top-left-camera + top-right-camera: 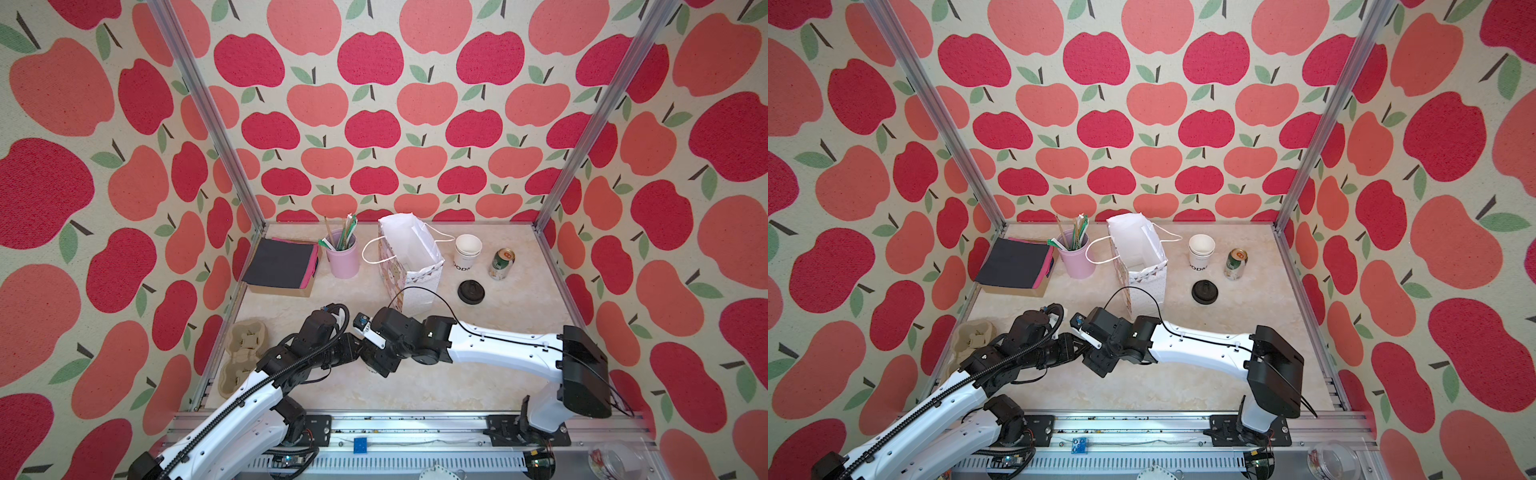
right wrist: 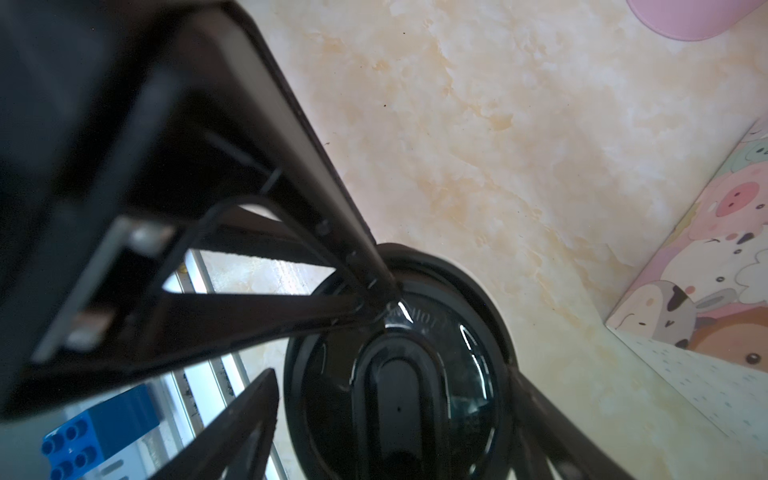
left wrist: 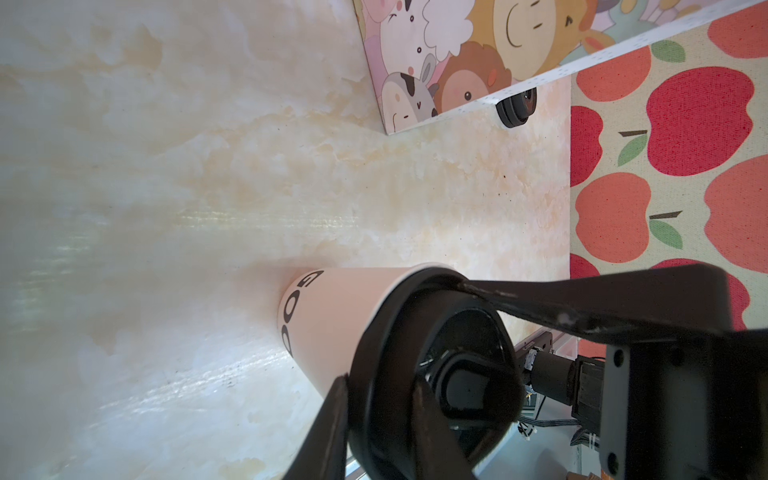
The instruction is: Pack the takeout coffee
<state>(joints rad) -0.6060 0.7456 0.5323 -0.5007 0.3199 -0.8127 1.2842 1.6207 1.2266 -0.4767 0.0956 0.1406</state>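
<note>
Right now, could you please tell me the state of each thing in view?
takeout coffee: lidded, upright on the table
left pincer: shut on the takeout coffee
right pincer: open, straddling the same cup
paper bag: upright, open
cup stack: upright, unlidded
green can: upright
spare lid: loose on the table
pink cup: upright, holding straws

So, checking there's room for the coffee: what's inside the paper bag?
Inside the paper bag only white inner walls and a patch of bare floor show; its near wall hides the rest.
</note>
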